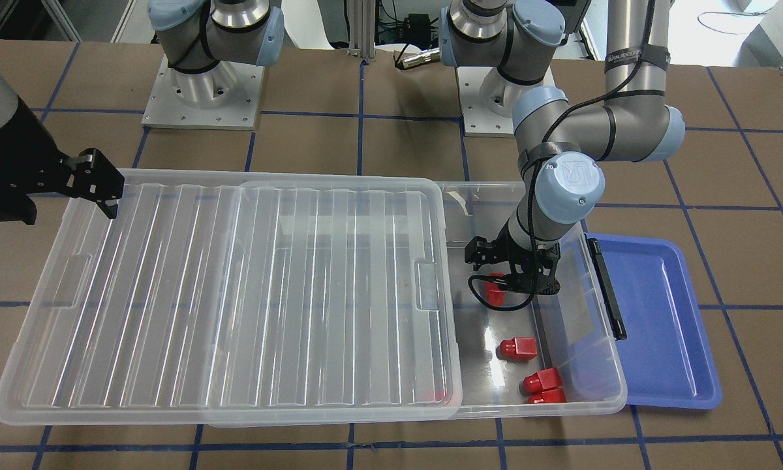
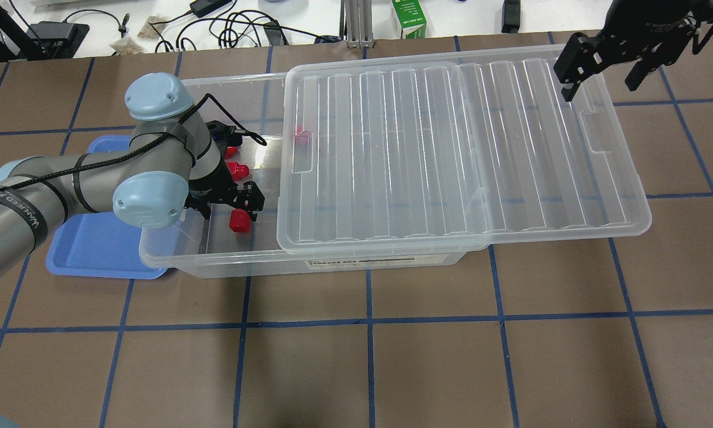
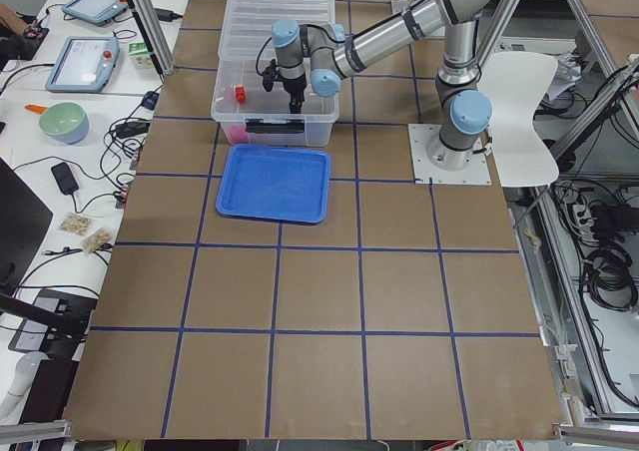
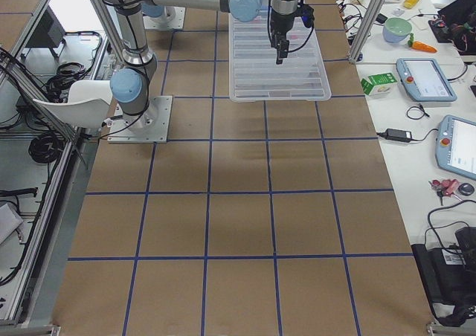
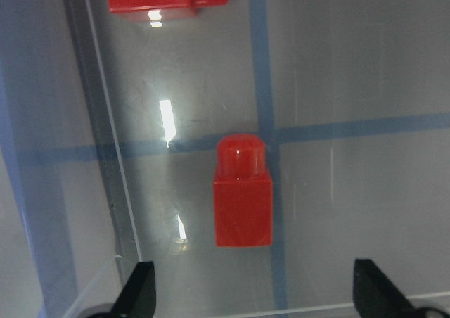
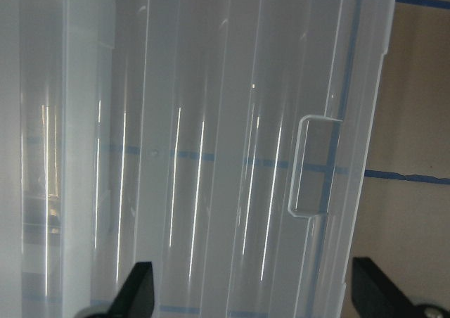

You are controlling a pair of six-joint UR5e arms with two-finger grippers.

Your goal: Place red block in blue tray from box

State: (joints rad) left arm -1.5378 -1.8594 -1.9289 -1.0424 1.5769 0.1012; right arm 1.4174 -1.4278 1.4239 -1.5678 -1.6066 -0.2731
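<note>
over box (image 2: 333,261), left pincer (image 5: 253,293) down, wide above red block (image 5: 243,209); right pincer (image 6: 253,297) wide over lid (image 6: 211,156)

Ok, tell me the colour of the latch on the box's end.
The latch is black, clearest in the exterior front-facing view.

The left arm (image 1: 626,117) and right arm (image 1: 228,26) are silver-grey tubes with pale blue joint caps, 1 embossed with a UR logo. A black cable (image 1: 529,202) is strapped along the left arm. Square silver base plates (image 1: 202,104) show small screws. The left gripper (image 1: 512,274) and right gripper (image 2: 603,83) are black.
</note>
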